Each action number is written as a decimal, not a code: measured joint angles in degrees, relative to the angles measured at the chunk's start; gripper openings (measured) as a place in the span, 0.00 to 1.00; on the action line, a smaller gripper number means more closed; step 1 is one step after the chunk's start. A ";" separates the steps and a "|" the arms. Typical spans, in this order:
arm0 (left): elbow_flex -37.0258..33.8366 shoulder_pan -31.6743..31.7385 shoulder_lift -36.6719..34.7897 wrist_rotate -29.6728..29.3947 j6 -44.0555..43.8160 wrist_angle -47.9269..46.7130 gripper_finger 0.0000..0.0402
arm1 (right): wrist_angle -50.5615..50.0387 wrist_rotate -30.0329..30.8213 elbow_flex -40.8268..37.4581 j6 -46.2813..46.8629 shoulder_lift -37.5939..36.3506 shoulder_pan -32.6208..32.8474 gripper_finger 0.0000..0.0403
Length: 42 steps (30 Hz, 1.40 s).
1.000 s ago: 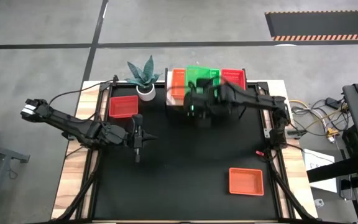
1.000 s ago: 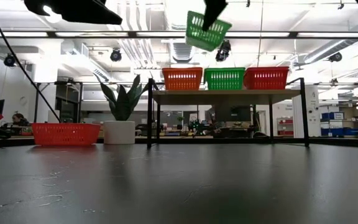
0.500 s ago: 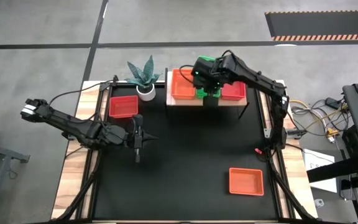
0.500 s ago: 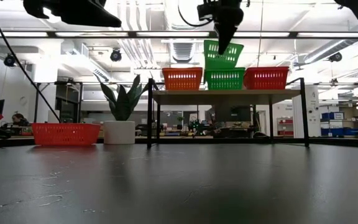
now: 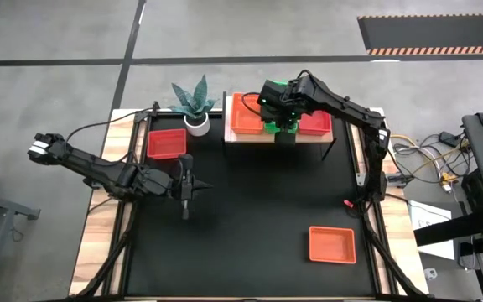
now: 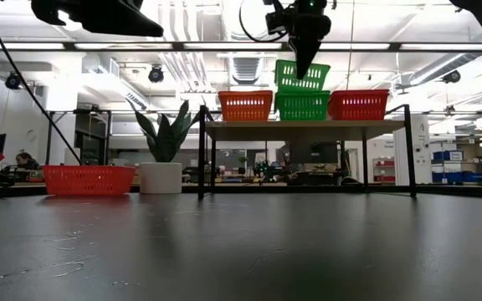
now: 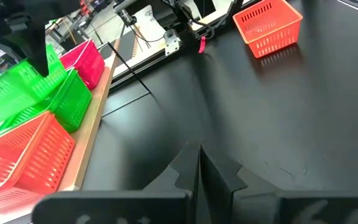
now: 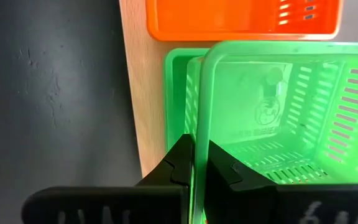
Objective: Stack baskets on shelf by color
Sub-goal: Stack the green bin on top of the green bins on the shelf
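Note:
My right gripper (image 5: 279, 113) is over the pale-wood shelf (image 6: 304, 124) and shut on a green basket (image 6: 301, 75). That basket hangs tilted just above a second green basket (image 6: 302, 106), which stands on the middle of the shelf. An orange basket (image 6: 245, 106) and a red basket (image 6: 358, 104) stand on the shelf on either side of it. My left gripper (image 5: 184, 191) is shut and empty above the black mat, left of centre. My right gripper pinches the held green basket's near end wall at its rim (image 8: 199, 134), one finger outside and one inside. The fingers come from above, pointing down. The basket hangs tilted below them over the shelf's green basket (image 8: 176, 106); whether the two touch I cannot tell.
A red basket (image 5: 166, 143) sits on the mat at the far left, next to a potted plant (image 5: 193, 105). An orange basket (image 5: 332, 244) sits near the front right. The mat between them is bare.
My right gripper has carried the green basket toward the far edge and down, from high above the mat in front of the shelf to just over the shelf's green basket. The basket stays tilted in the hold.

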 joint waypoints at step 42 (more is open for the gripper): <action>0.00 0.00 0.00 -0.01 0.02 0.07 0.00 | 1.62 0.09 -4.25 -1.01 0.00 0.00 0.10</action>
